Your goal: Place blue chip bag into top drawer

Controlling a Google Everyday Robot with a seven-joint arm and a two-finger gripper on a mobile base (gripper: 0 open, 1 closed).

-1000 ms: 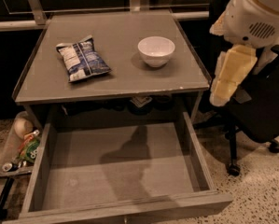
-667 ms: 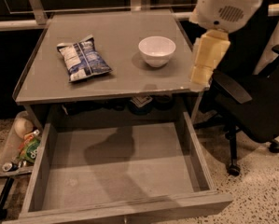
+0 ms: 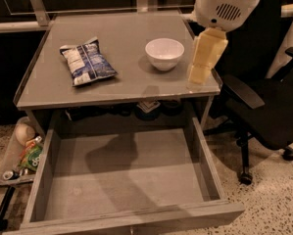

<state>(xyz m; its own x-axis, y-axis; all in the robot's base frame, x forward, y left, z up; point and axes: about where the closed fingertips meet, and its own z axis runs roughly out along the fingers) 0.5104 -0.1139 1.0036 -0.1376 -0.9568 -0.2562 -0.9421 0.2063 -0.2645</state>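
Grey bench is carrying the blue chip bag at upper left, lying free. The pincer is hanging at upper right beside the white bowl; apart or together, I cannot tell. Reaching is likely in hand, needing a leftward pass clearing the bowl. The top drawer is standing open below, offering wide room.

The wide, shallow grey wooden top drawer stood open, its floor bare. On the flat grey tabletop, a white round bowl stood between the cream gripper at the right edge and the crinkled dark-blue chip bag.
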